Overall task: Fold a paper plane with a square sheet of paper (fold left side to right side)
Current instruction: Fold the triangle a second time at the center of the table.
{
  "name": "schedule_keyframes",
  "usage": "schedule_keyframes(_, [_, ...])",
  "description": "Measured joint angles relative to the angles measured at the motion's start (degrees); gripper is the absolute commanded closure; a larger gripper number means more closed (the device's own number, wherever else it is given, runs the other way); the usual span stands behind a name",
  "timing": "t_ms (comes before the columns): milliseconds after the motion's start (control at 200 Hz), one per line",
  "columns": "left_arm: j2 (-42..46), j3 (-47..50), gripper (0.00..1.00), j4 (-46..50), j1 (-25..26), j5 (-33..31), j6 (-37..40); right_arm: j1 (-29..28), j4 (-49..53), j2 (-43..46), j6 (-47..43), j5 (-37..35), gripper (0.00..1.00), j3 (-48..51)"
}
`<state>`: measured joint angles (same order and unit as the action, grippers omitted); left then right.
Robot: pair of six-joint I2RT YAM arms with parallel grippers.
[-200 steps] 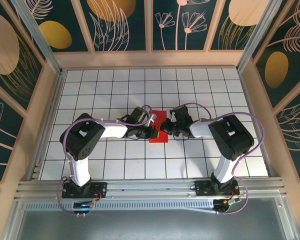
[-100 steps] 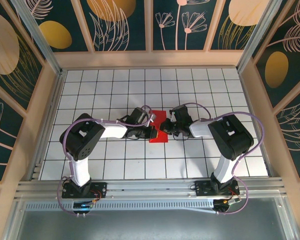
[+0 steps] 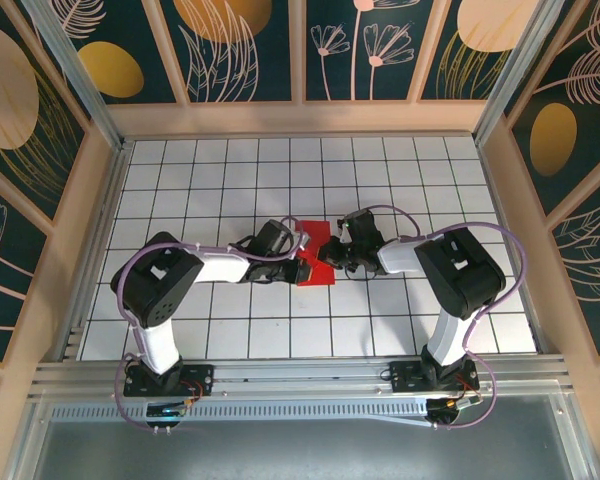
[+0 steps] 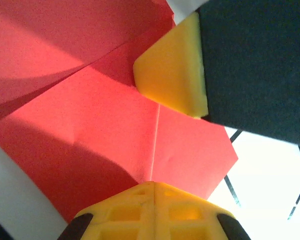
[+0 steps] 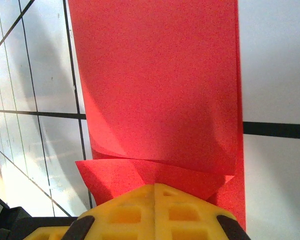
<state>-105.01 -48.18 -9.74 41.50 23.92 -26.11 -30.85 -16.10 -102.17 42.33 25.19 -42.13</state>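
Risks first.
- The square sheet of paper lies partly folded at the middle of the gridded surface, between the two wrists. In the right wrist view its upper layer bows up near the tips and does not lie flat. If the pressure shifts, that layer will likely spring back or take a crooked crease, off the centre line.
- The paper is thin and the surface looks smooth. A sideways push from closed tips could skate the whole sheet instead of folding it, and the left-to-right edges would then miss each other.
- Both sets of jaws work the same small patch. In the left wrist view the right arm's yellow pad sits on the red paper, near the left arm's own fingertips. A small misjudged move could knock one into the other, or drag and tear the sheet between them.

Jaws.
- Left jaws: together, no gap at the seam. The tips rest at the paper's near edge, where a crease line runs up to them. I cannot tell whether a layer is nipped between them.
- Right jaws: together as well. The fingertips meet a small turned flap of the sheet. They touch it, but an actual pinch is not visible.
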Motion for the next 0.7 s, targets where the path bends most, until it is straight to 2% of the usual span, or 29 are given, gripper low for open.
schedule_keyframes(701, [7.50, 8.24, 1.00, 0.15, 0.68, -3.02, 3.63, 0.11, 1.29, -0.28, -0.42, 0.48, 1.00, -0.83])
